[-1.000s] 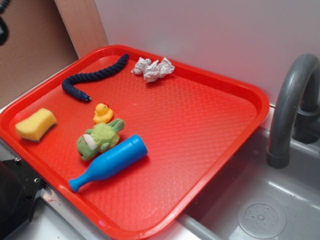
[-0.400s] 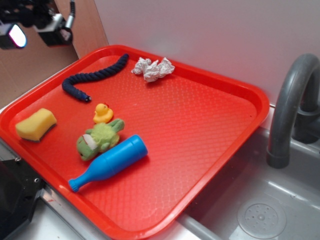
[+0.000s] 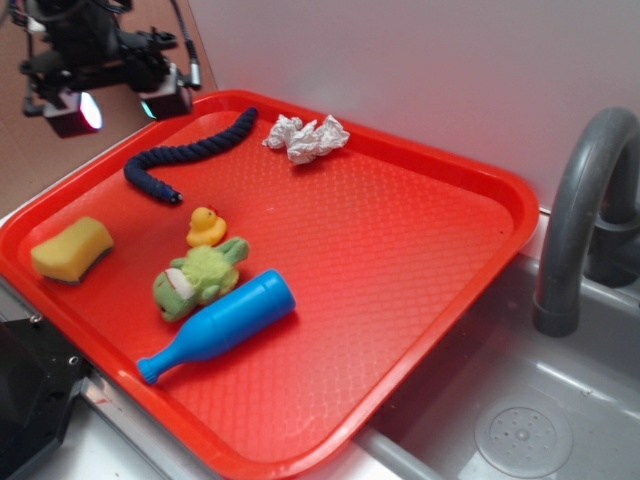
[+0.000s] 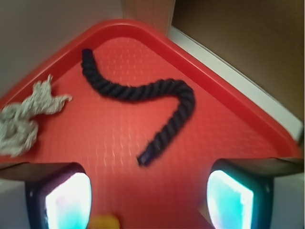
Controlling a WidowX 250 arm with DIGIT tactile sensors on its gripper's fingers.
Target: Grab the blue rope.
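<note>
Below open claw (image 4: 147, 198) — blue rope (image 4: 143, 95), unlabelled.

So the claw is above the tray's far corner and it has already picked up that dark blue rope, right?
Not quite. The gripper does hover above the far corner of the red tray, but it holds nothing. The blue rope lies flat on the tray. The wrist view shows it plainly: the rope lies curved on the tray floor beyond the two fingertips, which stand wide apart.

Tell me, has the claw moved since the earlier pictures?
Yes. In the exterior view the claw has come in from the upper left corner, rightward and down, and now hangs over the far left rim of the red tray, near the blue rope.
</note>
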